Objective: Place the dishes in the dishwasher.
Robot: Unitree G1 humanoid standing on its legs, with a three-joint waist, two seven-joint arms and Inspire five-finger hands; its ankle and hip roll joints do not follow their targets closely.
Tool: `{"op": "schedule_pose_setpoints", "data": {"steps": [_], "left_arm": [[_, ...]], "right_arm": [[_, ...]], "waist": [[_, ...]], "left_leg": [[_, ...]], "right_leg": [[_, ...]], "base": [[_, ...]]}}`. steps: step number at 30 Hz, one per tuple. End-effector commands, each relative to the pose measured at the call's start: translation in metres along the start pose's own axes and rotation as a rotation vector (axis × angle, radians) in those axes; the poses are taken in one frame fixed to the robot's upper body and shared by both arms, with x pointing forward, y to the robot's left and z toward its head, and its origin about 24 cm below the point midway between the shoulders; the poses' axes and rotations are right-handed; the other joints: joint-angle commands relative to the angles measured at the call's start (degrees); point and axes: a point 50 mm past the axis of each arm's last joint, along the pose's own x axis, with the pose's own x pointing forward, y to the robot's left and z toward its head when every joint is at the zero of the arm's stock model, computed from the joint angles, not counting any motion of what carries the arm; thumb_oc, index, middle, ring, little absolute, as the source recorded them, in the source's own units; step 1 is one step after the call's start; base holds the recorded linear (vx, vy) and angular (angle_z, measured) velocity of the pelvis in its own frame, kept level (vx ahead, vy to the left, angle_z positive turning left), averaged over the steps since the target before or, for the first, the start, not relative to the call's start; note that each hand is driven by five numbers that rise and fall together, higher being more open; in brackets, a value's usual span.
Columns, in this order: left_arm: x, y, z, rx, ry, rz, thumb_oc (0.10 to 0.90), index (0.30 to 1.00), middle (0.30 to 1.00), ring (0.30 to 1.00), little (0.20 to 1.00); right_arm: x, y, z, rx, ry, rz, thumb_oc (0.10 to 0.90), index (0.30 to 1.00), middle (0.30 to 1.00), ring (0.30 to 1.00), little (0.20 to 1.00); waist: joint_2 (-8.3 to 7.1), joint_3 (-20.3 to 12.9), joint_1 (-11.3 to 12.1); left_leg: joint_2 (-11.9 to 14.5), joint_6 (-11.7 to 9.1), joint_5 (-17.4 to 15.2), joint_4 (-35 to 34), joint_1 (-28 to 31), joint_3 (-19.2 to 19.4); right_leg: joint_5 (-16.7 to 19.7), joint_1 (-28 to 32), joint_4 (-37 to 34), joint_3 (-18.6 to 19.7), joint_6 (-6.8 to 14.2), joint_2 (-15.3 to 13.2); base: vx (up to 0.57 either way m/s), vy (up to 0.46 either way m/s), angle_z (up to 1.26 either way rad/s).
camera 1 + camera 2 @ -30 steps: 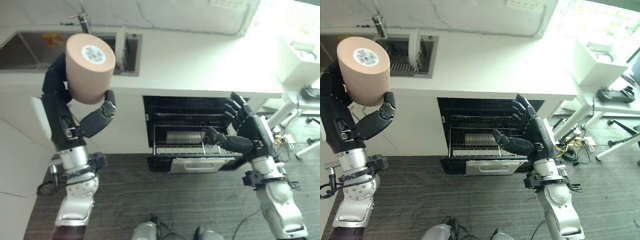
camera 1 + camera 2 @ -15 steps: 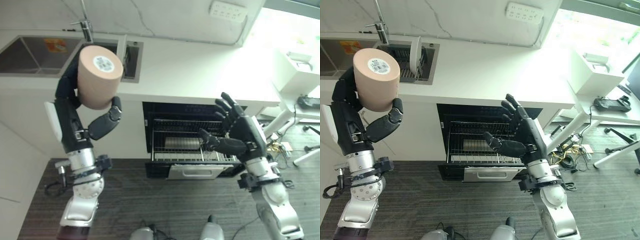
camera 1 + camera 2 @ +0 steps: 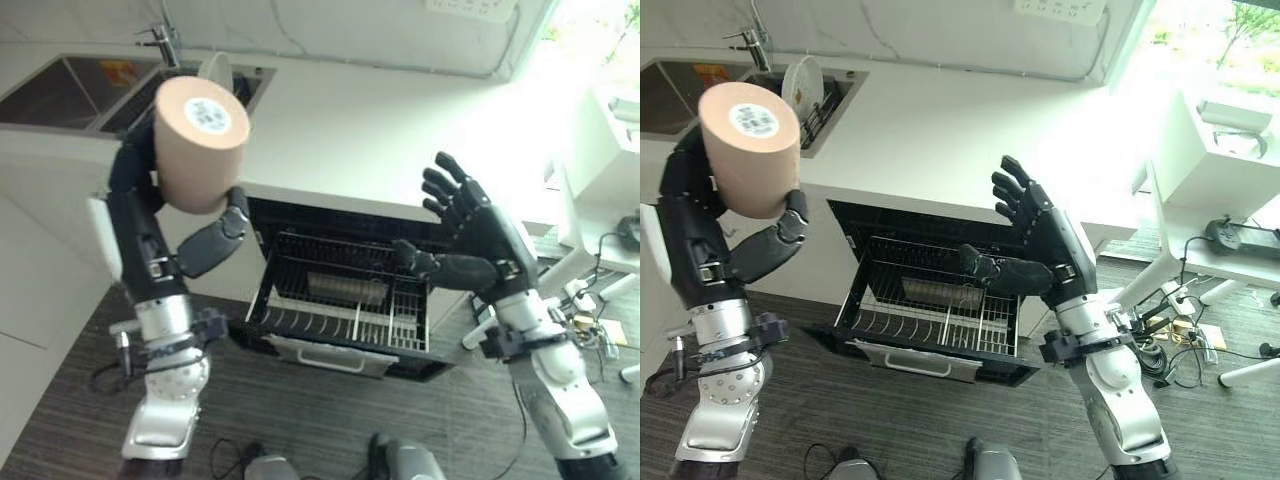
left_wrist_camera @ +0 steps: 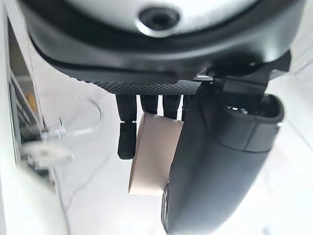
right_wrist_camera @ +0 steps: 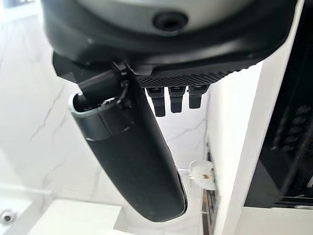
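The left hand [image 3: 190, 245] grips a tan cup [image 3: 198, 142] held high beside the counter [image 3: 340, 120], fingers and thumb curled round it; its axis is near upright, labelled base tilted up toward the camera. The right hand [image 3: 1040, 250] is spread open and empty above the pulled-out dishwasher rack [image 3: 930, 315].

Your two head views are looking down from above, side by side, both sharing the white counter [image 3: 400, 110], the sink [image 3: 700, 85] at upper left and the open dishwasher [image 3: 345, 300] at centre. Your wrist cameras are sitting very close, each looking along its own hand: left hand [image 4: 220, 161], right hand [image 5: 132, 156].
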Motion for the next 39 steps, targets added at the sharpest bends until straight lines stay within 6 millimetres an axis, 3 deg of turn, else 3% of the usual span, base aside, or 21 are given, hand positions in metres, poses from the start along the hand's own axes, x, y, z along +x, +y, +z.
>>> {"op": "schedule_pose_setpoints", "data": {"steps": [1,4,7,10,14,21,29,39], "left_arm": [[0.02,0.012,0.032,-0.113,-0.199,0.047,0.4,0.3,0.3,0.3,0.3],[0.016,0.011,0.028,-0.104,-0.209,0.033,0.4,0.3,0.3,0.3,0.3],[0.013,0.003,0.027,-0.086,-0.209,-0.003,0.4,0.3,0.3,0.3,0.3],[0.012,0.0,0.023,-0.072,-0.185,-0.029,0.4,0.3,0.3,0.3,0.3],[0.01,-0.008,0.014,-0.042,-0.186,-0.04,0.4,0.3,0.3,0.3,0.3],[0.003,-0.043,-0.003,0.021,-0.18,-0.163,0.4,0.3,0.3,0.3,0.3],[-0.003,-0.071,-0.003,0.007,-0.181,-0.263,0.4,0.3,0.3,0.3,0.3],[-0.01,-0.088,0.0,0.024,-0.212,-0.355,0.4,0.3,0.3,0.3,0.3]], "right_arm": [[0.008,0.0,0.042,0.001,-0.25,0.053,0.8,0.9,0.9,0.9,0.9],[0.008,-0.001,0.037,0.004,-0.225,0.022,0.8,0.9,0.9,0.9,0.9],[0.008,0.001,0.025,0.032,-0.179,0.029,0.8,0.9,0.9,0.9,0.9],[0.004,-0.001,0.023,0.063,-0.16,0.04,0.8,0.9,0.9,0.9,0.9],[0.003,0.006,0.007,0.373,-0.097,0.069,0.8,0.9,0.9,0.9,0.9],[0.011,0.034,-0.019,0.605,-0.034,0.071,0.8,0.9,0.9,0.9,0.9],[0.026,0.058,-0.02,0.71,-0.036,0.116,0.8,0.9,0.9,0.9,0.9],[0.038,0.067,-0.02,0.749,-0.045,0.111,0.8,0.9,0.9,0.9,0.9]], "waist": [[0.44,-4.3,0.1],[1.25,-4.4,-0.1],[1.19,-5.3,0.1],[1.08,-6.3,-0.3],[0.69,-7.6,-0.7],[-0.68,-8.1,-1.0],[-1.33,-8.3,0.3],[-1.44,-8.8,1.2]], "left_leg": [[-5.7,0.8,-13.9,3.9,1.6,-0.6],[-6.9,1.5,-14.9,3.9,0.4,-1.6],[-7.8,1.5,-15.6,3.9,-0.1,-4.7],[-8.0,1.4,-16.2,3.9,0.0,-5.2],[-8.6,1.8,-17.6,3.9,0.9,-4.8],[-10.2,3.5,-19.4,3.9,2.3,-3.3],[-10.4,4.3,-20.2,3.9,2.9,-1.7],[-10.1,4.4,-20.6,3.9,3.4,-2.1]], "right_leg": [[5.1,1.8,-5.7,3.0,10.4,-5.9],[4.6,2.5,-5.7,3.4,9.9,-4.4],[3.7,3.2,-5.7,3.9,9.2,-3.6],[3.4,3.4,-5.7,3.9,9.3,-3.7],[3.3,3.8,-5.7,3.9,9.9,-4.6],[4.8,4.1,-5.7,3.2,11.2,-6.9],[5.7,3.8,-5.7,2.0,11.9,-8.3],[5.3,4.2,-5.7,2.3,11.7,-8.3]], "base": [[0.03,-0.075,0.26],[0.03,-0.035,0.1],[0.02,0.049,0.08],[0.02,0.092,0.0],[0.05,0.104,-0.07],[0.04,0.088,-0.04],[0.01,0.016,-0.03],[0.03,-0.011,-0.03]]}}
